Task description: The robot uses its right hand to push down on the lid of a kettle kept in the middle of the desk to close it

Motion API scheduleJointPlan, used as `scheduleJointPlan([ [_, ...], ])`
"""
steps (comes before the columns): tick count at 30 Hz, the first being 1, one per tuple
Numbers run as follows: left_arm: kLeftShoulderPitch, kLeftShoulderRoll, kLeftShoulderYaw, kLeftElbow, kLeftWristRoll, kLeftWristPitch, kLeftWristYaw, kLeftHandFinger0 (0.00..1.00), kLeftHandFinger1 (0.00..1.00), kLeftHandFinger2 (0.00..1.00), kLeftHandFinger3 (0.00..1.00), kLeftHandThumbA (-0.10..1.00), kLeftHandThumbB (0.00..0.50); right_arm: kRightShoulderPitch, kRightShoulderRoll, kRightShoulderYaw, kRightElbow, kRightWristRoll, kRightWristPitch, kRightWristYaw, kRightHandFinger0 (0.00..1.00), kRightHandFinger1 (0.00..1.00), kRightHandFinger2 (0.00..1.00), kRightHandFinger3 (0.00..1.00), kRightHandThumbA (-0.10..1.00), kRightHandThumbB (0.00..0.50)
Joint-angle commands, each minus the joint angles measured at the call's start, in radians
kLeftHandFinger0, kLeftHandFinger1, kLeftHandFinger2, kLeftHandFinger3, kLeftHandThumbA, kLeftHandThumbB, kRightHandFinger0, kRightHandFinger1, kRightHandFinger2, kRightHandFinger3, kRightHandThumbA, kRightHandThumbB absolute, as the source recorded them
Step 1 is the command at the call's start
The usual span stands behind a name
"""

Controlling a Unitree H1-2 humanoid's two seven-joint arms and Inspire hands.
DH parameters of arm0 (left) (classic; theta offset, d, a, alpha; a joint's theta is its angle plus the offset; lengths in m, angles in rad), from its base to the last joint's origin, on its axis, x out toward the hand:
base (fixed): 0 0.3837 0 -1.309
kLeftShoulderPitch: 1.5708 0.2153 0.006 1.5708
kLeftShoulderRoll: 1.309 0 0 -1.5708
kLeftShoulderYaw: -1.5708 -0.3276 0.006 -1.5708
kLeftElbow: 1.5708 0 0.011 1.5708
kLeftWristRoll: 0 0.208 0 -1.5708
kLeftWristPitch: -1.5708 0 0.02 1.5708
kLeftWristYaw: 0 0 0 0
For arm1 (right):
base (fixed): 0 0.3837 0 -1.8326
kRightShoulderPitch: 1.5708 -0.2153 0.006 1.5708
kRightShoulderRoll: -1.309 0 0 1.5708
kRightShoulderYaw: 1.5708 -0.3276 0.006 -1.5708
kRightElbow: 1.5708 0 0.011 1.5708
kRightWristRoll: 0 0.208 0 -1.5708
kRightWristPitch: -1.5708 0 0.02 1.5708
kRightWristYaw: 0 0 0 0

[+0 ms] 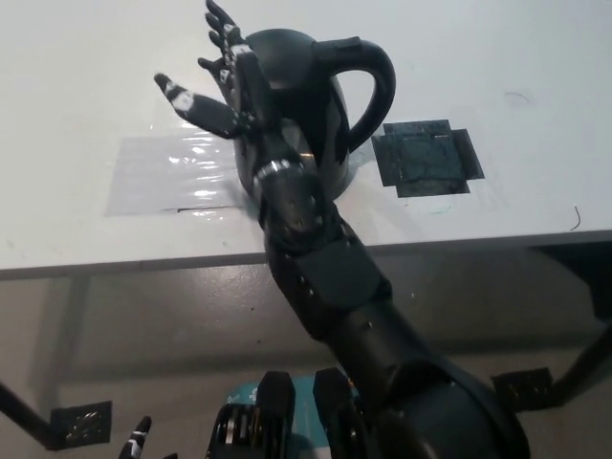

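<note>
The black right hand (228,91) is raised beside the kettle (306,105), its fingers (222,29) spread apart and holding nothing. The thumb sticks out toward the left of the picture, over the pale counter, while the other fingers fan upward along the kettle's left flank. Whether the palm actually touches the kettle's side I cannot tell from here; the two dark shapes run together. The wrist sits just below the hand, in front of the kettle's lower body, and the thick black forearm (325,277) runs down from it past the counter's front edge toward the bottom right.

The kettle is black and stands upright near the middle of the counter (76,76), not far back from the front edge. Its lid (282,48) reads as a smooth rounded dome on top, lying down on the body. The looped handle (373,81) arches out to the right.

A sheet of clear, shiny film (167,172) is stuck flat to the counter just left of the kettle's base, and a dark taped patch (426,158) lies just right of it.

Only some fingertips of the left hand (139,438) poke up at the bottom left, too little to judge its state.
</note>
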Motion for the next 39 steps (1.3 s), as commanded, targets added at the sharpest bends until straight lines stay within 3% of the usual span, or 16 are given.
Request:
scheduleJointPlan([
  [1,-0.005,0.046,0.013,-0.041,-0.026,0.019,0.018,1.0,1.0,1.0,1.0,1.0,0.079,0.175,-0.071,-0.012,0.136,0.001,-0.103,0.022,1.0,1.0,1.0,1.0,0.76,0.065],
  [4,-0.004,0.053,0.007,-0.04,-0.025,0.019,0.017,1.0,1.0,1.0,1.0,1.0,0.079,0.168,-0.071,-0.019,0.113,0.011,-0.095,0.037,1.0,1.0,1.0,1.0,0.76,0.061],
  [7,0.009,0.06,0.003,-0.047,-0.011,0.019,0.013,1.0,1.0,1.0,1.0,1.0,0.079,0.162,-0.059,-0.018,0.061,0.005,-0.093,0.035,1.0,1.0,1.0,1.0,0.79,0.118],
  [13,0.024,0.05,0.029,-0.044,-0.019,0.019,0.008,1.0,1.0,1.0,1.0,1.0,0.07,0.2,-0.036,0.017,-0.175,-0.007,-0.073,0.086,1.0,1.0,1.0,1.0,0.75,0.108],
  [18,0.032,0.041,0.04,-0.043,0.012,0.019,0.01,1.0,1.0,1.0,1.0,1.0,0.071,0.248,-0.024,0.101,-0.566,0.055,0.024,0.241,1.0,1.0,1.0,1.0,0.75,0.193],
  [19,0.032,0.044,0.035,-0.047,0.011,0.019,0.01,1.0,1.0,1.0,1.0,1.0,0.067,0.232,-0.074,0.168,-0.732,0.132,0.162,0.382,0.98,0.96,0.94,0.91,0.71,0.256],
  [20,0.027,0.047,0.033,-0.046,0.01,0.019,0.006,1.0,1.0,1.0,1.0,1.0,0.065,0.205,-0.125,0.225,-0.847,0.187,0.273,0.497,0.9,0.88,0.87,0.86,0.71,0.261],
  [21,0.022,0.048,0.036,-0.043,0.009,0.019,0.006,1.0,1.0,1.0,1.0,1.0,0.065,0.199,-0.124,0.223,-0.841,0.188,0.273,0.499,0.89,0.87,0.85,0.84,0.7,0.263],
  [23,0.018,0.062,0.036,-0.043,-0.003,0.019,0.001,1.0,1.0,1.0,1.0,1.0,0.083,0.138,-0.203,0.304,-1.01,0.228,0.431,0.602,0.83,0.78,0.75,0.75,0.64,0.326],
  [25,0.02,0.065,0.04,-0.043,-0.003,0.019,-0.004,1.0,1.0,1.0,1.0,1.0,0.083,0.135,-0.205,0.312,-1.022,0.237,0.445,0.606,0.83,0.77,0.73,0.73,0.63,0.336],
  [26,0.022,0.067,0.043,-0.041,-0.023,0.019,-0.001,1.0,1.0,1.0,1.0,1.0,0.081,0.137,-0.221,0.325,-1.078,0.256,0.48,0.607,0.83,0.77,0.73,0.72,0.67,0.373],
  [31,0.029,0.064,0.041,-0.029,-0.032,0.019,-0.011,1.0,1.0,1.0,1.0,1.0,0.073,0.151,-0.299,0.349,-1.273,0.354,0.583,0.611,0.86,0.82,0.78,0.83,0.67,0.342],
  [32,0.033,0.065,0.044,-0.029,-0.031,0.019,-0.013,1.0,1.0,1.0,1.0,1.0,0.074,0.149,-0.305,0.351,-1.286,0.366,0.593,0.61,0.87,0.82,0.78,0.82,0.64,0.365],
  [35,0.034,0.062,0.043,-0.035,-0.052,0.019,0.02,1.0,1.0,1.0,1.0,1.0,0.085,0.159,-0.365,0.371,-1.382,0.352,0.629,0.608,0.95,0.89,0.85,0.85,0.66,0.35],
  [37,0.035,0.07,0.032,-0.048,-0.051,0.019,0.046,1.0,1.0,1.0,1.0,1.0,0.088,0.207,-0.406,0.387,-1.467,0.366,0.654,0.599,0.83,0.8,0.8,0.87,0.63,0.351],
  [39,0.036,0.073,0.031,-0.054,-0.043,0.019,0.049,1.0,1.0,1.0,1.0,1.0,0.086,0.246,-0.442,0.398,-1.534,0.375,0.671,0.59,0.84,0.82,0.82,0.89,0.64,0.354],
])
